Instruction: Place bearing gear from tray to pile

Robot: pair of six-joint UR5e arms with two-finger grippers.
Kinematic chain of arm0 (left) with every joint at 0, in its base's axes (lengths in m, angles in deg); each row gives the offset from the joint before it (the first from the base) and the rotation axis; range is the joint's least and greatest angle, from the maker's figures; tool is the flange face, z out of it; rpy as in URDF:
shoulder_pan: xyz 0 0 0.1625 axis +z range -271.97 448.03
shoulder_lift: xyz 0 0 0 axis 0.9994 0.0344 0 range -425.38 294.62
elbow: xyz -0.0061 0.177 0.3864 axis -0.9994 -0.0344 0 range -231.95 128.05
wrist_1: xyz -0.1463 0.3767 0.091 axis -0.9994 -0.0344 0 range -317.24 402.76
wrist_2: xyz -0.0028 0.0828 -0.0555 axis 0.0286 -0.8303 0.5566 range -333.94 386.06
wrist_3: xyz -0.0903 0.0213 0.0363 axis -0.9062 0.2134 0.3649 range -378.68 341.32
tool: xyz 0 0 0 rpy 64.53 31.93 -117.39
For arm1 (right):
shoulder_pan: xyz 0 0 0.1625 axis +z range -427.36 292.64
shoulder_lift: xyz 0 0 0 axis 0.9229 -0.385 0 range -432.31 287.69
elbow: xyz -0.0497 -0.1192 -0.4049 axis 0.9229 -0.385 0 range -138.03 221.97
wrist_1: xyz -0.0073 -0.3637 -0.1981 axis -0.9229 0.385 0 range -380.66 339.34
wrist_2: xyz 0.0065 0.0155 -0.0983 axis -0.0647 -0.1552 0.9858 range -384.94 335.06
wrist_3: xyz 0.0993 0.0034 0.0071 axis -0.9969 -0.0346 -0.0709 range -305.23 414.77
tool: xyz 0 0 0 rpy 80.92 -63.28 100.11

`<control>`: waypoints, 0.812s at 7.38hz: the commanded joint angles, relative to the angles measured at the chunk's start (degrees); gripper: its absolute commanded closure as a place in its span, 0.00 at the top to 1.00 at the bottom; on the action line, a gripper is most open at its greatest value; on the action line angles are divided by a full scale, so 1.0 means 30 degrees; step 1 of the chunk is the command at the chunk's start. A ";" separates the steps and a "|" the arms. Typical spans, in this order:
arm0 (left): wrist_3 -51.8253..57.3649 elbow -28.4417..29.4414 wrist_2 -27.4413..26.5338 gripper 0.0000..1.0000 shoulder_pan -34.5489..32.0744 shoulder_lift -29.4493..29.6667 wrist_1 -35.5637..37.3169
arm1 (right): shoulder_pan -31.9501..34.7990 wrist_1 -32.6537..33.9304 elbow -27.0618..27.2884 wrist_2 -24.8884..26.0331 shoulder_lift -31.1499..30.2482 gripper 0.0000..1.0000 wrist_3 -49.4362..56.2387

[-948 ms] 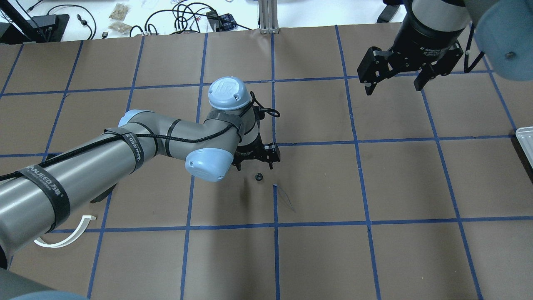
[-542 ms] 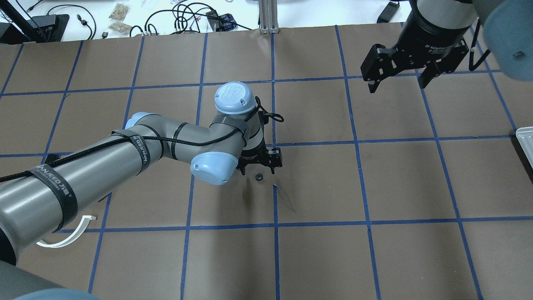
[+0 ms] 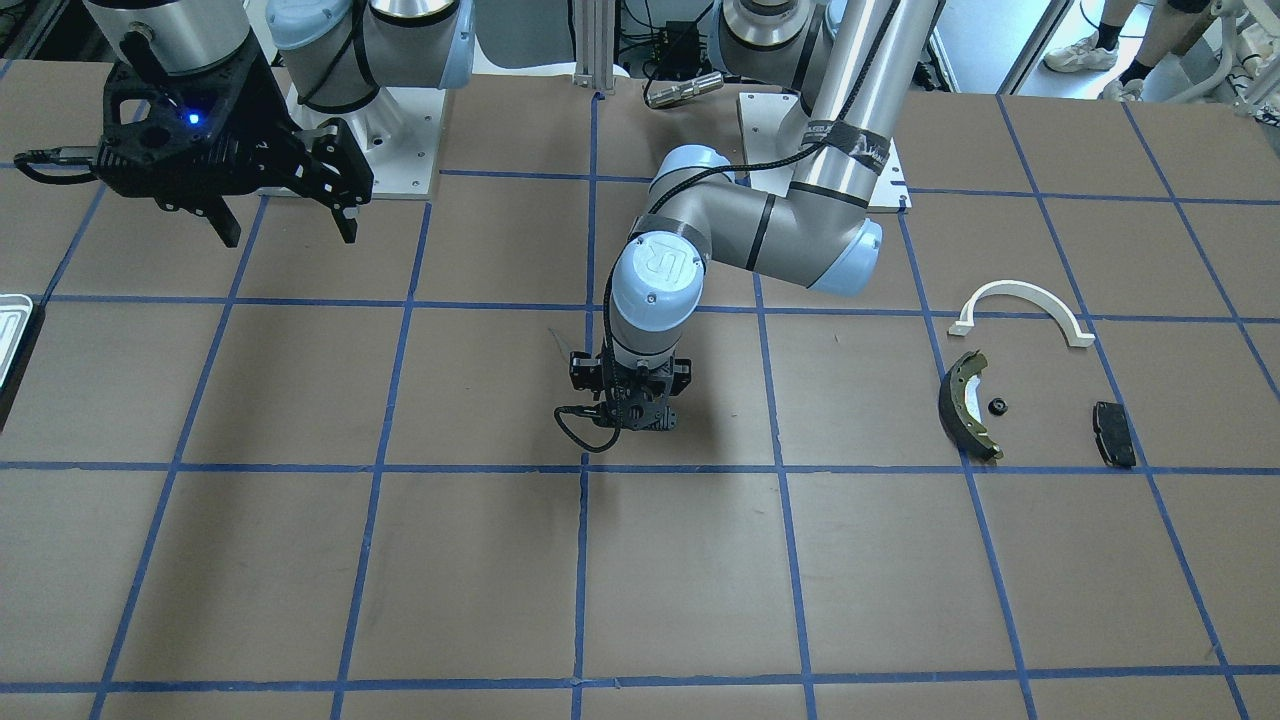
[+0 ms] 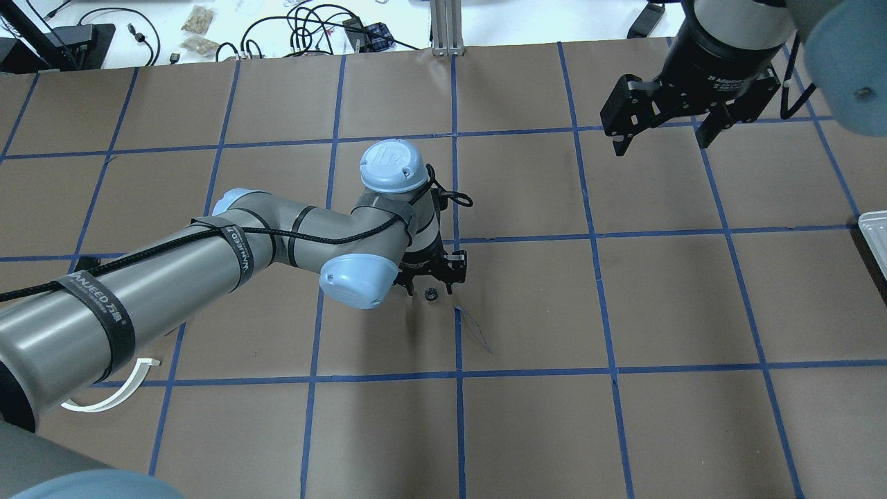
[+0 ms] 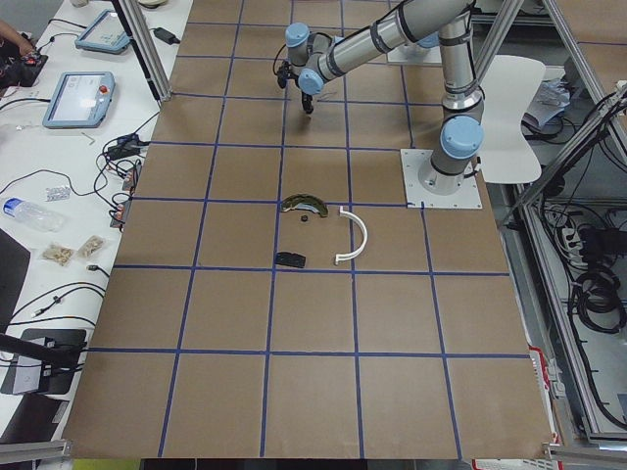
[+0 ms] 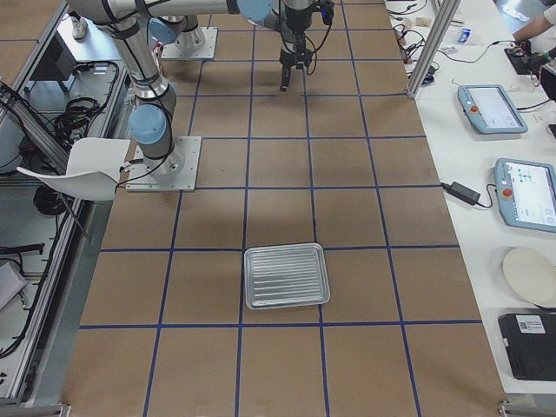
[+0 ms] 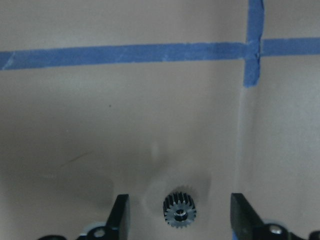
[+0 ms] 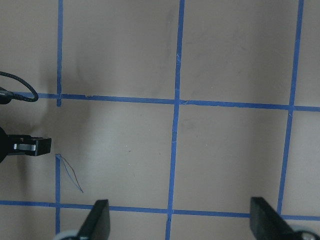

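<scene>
The gear (image 7: 180, 214) lies flat on the bench (image 4: 624, 416), near its middle and just beside a gap in a blue tape line. It is well apart from both the tray (image 6: 287, 275) and the pile. The left fingers (image 7: 120, 217) are spread, one on each side of the gear, with a clear gap to it on both sides. The right fingers (image 8: 97, 220) are spread wide and hang high over bare bench between the gear and the tray, pinching nothing. The pile sits toward the robot's left: a white bracket (image 3: 1020, 300), a brake shoe (image 3: 965, 405), a black pad (image 3: 1113, 433), and a small black part (image 3: 997, 406) just beside the shoe.
</scene>
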 commanded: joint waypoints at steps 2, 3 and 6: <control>-0.0006 -0.0163 0.0003 0.58 -0.0010 0.0023 0.0011 | -0.0006 0.0001 0.0109 0.0019 -0.0001 1.00 0.0000; 0.0023 -0.0134 0.0003 0.45 -0.0010 0.0023 -0.0017 | -0.0006 0.0001 0.0167 -0.0068 -0.0001 1.00 0.0000; 0.0170 0.0041 -0.0114 0.00 0.0019 -0.0035 -0.0076 | 0.0023 0.0001 0.0197 -0.0040 -0.0001 1.00 0.0000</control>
